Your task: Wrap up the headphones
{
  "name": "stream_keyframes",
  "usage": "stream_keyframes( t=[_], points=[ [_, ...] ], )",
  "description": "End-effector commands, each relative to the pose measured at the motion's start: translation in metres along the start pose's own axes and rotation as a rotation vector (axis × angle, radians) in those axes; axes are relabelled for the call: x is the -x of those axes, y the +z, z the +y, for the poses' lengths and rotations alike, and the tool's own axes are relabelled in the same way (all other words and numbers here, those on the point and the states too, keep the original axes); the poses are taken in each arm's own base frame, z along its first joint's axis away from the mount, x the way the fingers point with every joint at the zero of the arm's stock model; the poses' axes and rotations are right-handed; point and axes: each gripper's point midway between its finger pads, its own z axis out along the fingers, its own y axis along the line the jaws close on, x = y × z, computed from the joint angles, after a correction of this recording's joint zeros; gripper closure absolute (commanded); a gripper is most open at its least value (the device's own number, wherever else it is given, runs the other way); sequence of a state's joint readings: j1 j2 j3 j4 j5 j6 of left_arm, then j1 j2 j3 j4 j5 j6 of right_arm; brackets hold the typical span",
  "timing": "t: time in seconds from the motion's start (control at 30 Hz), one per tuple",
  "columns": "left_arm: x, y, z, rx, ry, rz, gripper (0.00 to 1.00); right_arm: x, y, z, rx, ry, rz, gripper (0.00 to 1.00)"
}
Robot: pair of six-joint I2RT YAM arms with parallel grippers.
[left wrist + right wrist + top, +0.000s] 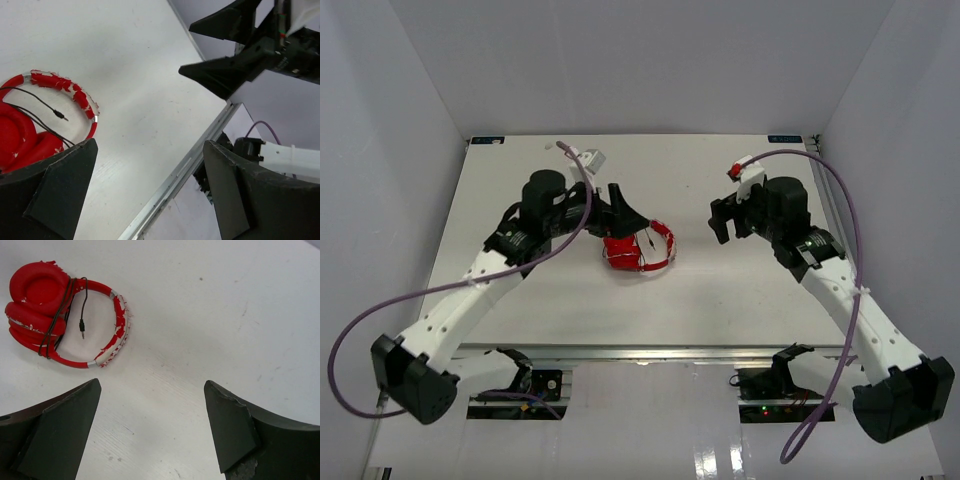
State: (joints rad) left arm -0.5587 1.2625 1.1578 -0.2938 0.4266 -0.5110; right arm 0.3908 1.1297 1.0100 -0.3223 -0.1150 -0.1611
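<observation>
Counter (740, 300): white, walls (620, 60) on three sides, open stretch right of centre.
Headphones (638, 247): flat mid-counter, cable (64, 310) looped round earcups (37, 287).
Left claw (625, 212): open, high above headphones.
Right claw (724, 222): open, well apart, hovering.

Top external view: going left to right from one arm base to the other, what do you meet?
left arm's base → left gripper → headphones → right gripper → right arm's base
</observation>
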Motion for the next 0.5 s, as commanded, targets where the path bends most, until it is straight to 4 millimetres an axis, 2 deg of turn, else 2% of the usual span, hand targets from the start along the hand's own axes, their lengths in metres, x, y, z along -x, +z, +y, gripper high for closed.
stream_keyframes(
  t=[0.0, 0.1, 0.17, 0.27, 0.47],
  points=[
    [-0.028, -0.053, -0.001, -0.004, 0.178, -0.054, 0.02, 0.007, -0.037, -0.022, -0.171, 0.010, -0.072, 0.10],
    [-0.047, -0.090, 0.005, 0.025, 0.258, -0.148, 0.02, 0.009, -0.052, -0.029, -0.218, 0.050, -0.082, 0.10],
    [-0.070, -0.098, 0.018, 0.045, 0.274, -0.151, 0.02, 0.004, -0.055, -0.030, -0.216, 0.027, -0.082, 0.10],
    [-0.083, -0.116, 0.024, 0.061, 0.298, -0.204, 0.02, -0.003, -0.058, -0.027, -0.174, -0.015, -0.085, 0.10],
    [-0.087, -0.137, 0.029, 0.090, 0.336, -0.301, 0.02, -0.010, -0.056, -0.020, -0.103, -0.003, -0.094, 0.10]
  ],
)
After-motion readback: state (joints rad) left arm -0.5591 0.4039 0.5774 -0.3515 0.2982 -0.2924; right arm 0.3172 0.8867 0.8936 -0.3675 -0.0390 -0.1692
